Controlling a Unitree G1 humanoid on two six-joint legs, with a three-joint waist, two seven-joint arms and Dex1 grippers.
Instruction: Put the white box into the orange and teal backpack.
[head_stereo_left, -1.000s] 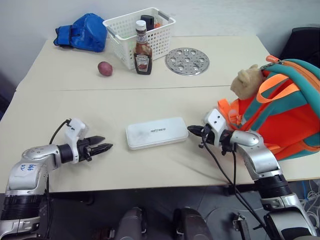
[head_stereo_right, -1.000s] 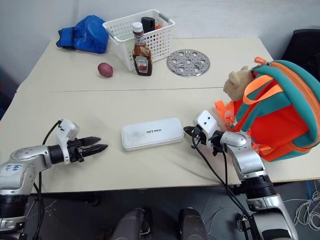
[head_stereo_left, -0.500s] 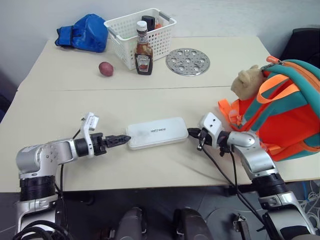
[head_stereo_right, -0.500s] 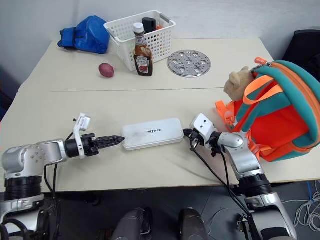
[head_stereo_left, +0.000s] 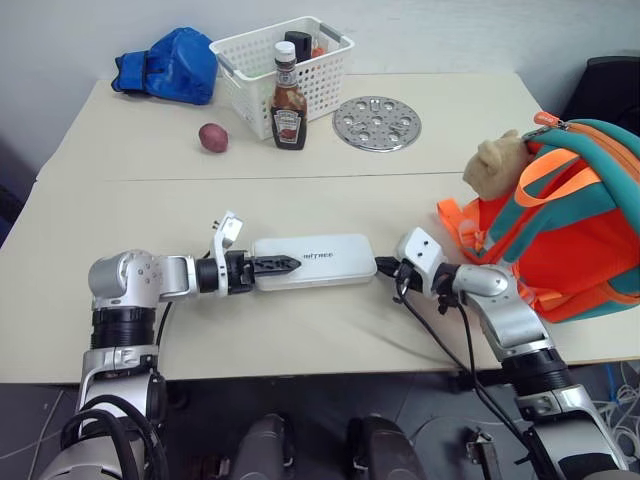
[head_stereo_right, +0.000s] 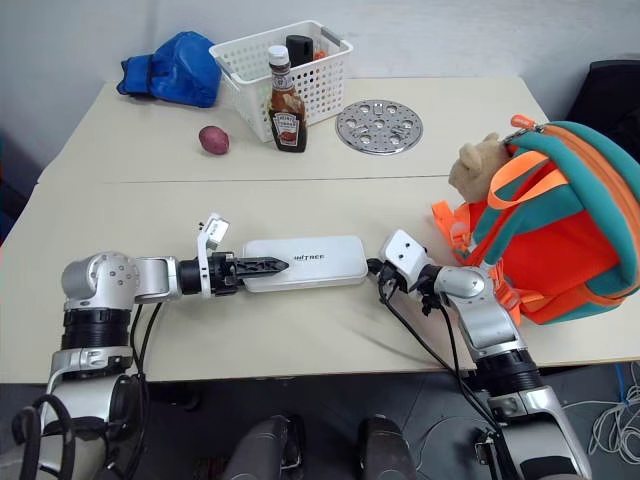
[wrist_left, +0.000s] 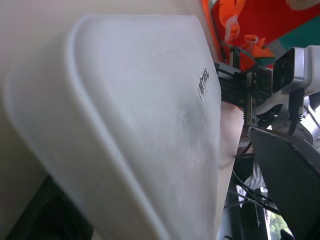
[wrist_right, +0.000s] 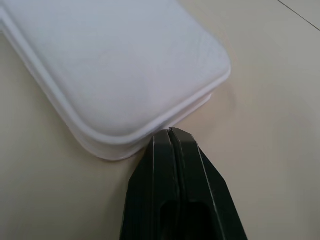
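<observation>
The white box lies flat on the near table, its dark lettering facing up. My left gripper is open at the box's left end, with one black finger lying over the top of it; in the left wrist view the box sits between the spread fingers. My right gripper is shut, and its tip touches the right end of the box. To the right stands the orange and teal backpack, with a tan plush toy on its left side.
On the far table stand a white lattice basket, a ketchup bottle, a small reddish potato, a round perforated metal disc and a blue glove. A seam runs between the two tables.
My left arm swung right across the table, rolled its wrist and brought its gripper onto the box's left end. The right gripper has stayed in place, but the box has turned slightly, its left end shifting toward the back.
</observation>
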